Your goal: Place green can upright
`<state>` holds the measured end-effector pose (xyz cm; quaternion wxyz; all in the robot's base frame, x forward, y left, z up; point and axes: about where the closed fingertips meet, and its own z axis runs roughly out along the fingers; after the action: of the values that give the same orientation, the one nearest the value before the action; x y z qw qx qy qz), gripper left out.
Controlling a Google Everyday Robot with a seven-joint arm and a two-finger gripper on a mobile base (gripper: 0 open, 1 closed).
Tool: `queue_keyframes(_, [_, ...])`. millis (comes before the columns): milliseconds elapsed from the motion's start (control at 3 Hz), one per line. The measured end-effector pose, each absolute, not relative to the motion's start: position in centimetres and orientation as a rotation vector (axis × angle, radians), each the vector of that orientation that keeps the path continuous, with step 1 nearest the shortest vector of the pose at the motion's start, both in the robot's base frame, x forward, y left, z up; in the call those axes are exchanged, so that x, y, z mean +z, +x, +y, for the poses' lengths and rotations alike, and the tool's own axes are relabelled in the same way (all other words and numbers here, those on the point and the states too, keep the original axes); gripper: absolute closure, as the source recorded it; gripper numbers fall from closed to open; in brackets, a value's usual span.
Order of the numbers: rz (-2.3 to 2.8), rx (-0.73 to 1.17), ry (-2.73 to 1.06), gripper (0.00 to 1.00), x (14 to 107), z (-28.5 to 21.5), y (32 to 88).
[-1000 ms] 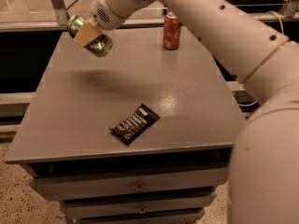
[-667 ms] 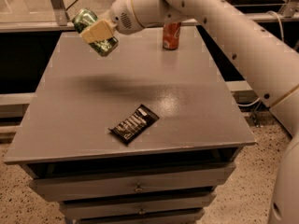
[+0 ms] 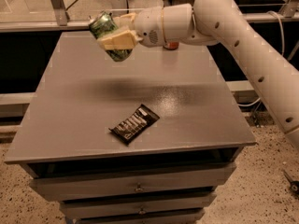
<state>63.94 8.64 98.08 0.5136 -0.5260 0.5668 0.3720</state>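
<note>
- Camera view: my gripper (image 3: 112,40) hangs above the table (image 3: 196,111), with its fingers clamped across the green can (image 3: 103,26). The can is tilted in mid-air.
- As I judge it, I am mid-carry and the can is not yet set down.
- Next I should roll my wrist until the can is vertical, lower it onto the bare top beneath my hand, well away from the dark wrapper (image 3: 134,123), then let go.

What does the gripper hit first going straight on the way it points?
Probably nothing: the gripper, shut on the green can, points left above the table, and that path looks free. Depth is unclear.
</note>
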Motion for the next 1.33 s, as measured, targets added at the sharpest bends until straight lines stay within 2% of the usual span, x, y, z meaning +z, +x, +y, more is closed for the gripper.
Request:
queue_keyframes(667, [1.186, 0.882, -1.368, 1.0, 94.6, 5.2, 61.8])
queue_keyframes(1333, [1.12, 0.967, -1.335, 1.0, 91.7, 3.7, 61.2])
